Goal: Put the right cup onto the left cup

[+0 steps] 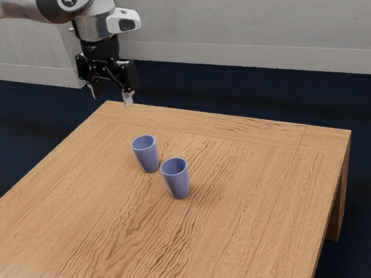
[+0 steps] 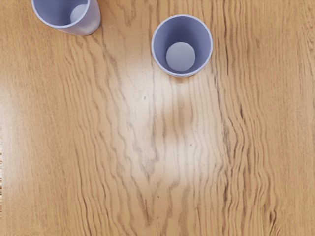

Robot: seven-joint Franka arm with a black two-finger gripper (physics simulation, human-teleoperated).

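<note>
Gripper, black, two-fingered: one, empty, fingers wide apart and pointing down. Hangs above table height, back towards the arm and clear of both rims, a position that leaves room to line up before any descent. The spread presumably serves to pass either side of a cup wall.

Cup, exterior view's right: bluish-purple, upright, mouth up, standing on the table. Probably the piece to be lifted, if the task counts sides as that view does.

Cup, exterior view's left: matching, upright, nearer the gripper; on that reading, the receiver. Its open mouth and narrowing body suit it to take its twin, base first.

Spacing: near one another, not touching; a finger coming down between them could nudge the neighbour, so a careful approach angle seems wise.

Condition of task: at its start, by judgement; cups unstacked. Next entry due: travel over the chosen cup, then lower and grip.
</note>
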